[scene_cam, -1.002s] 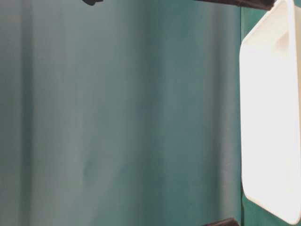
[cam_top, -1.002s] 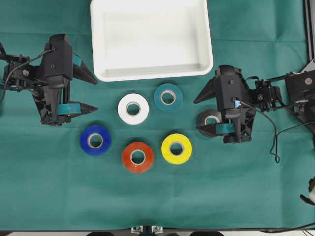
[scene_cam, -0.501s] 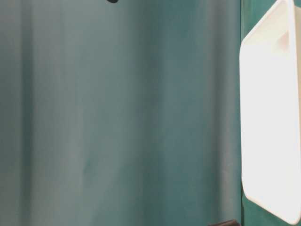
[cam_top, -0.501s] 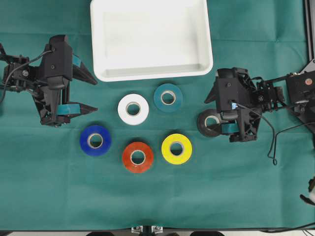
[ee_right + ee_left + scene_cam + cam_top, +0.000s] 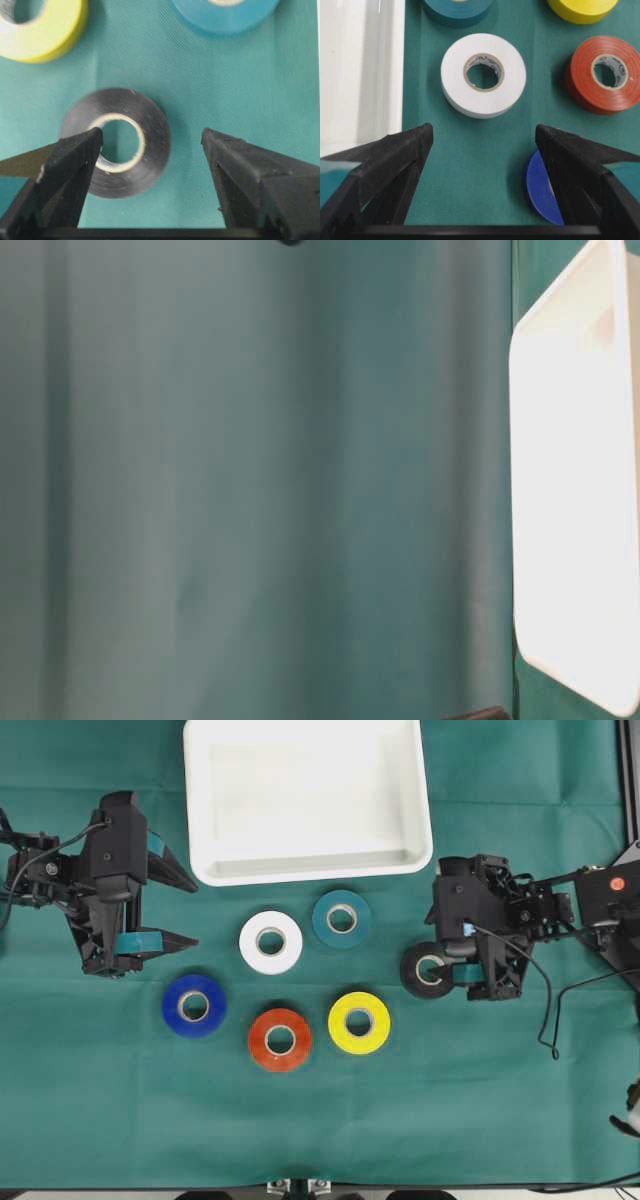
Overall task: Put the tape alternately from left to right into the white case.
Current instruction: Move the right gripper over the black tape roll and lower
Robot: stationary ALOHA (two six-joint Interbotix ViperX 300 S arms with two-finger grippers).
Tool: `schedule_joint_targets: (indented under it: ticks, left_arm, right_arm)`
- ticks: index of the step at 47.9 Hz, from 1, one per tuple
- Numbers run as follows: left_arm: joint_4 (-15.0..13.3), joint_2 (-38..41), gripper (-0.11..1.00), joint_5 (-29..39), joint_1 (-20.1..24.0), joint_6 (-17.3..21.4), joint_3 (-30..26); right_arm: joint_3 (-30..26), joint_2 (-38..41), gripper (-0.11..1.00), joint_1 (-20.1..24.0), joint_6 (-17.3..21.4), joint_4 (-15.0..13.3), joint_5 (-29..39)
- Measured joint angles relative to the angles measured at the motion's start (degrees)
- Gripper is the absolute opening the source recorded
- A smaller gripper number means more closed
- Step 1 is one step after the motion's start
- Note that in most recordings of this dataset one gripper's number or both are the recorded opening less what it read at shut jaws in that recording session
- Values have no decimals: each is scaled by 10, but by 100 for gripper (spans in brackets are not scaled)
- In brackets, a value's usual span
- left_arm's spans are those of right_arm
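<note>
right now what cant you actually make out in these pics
- Table-level view: none of the tape rolls show; only green cloth and part of the white case, cut off by the right edge.
- Overhead view: the black roll is partly covered by the right gripper.
- Left wrist view: the blue roll is half hidden behind a finger of the left gripper.
- Right wrist view: yellow roll cut off by the top edge.

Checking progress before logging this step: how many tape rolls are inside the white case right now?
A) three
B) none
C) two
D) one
B: the white case holds nothing, and all six rolls lie on the green cloth, including the black roll by the open right gripper.
</note>
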Motion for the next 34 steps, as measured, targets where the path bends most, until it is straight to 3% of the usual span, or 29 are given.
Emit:
schedule_joint_targets:
  ticks: [34]
  left_arm:
    - [0, 0, 54, 1, 0, 0, 4]
  right_arm:
    - [1, 85, 88, -8, 0, -1, -47]
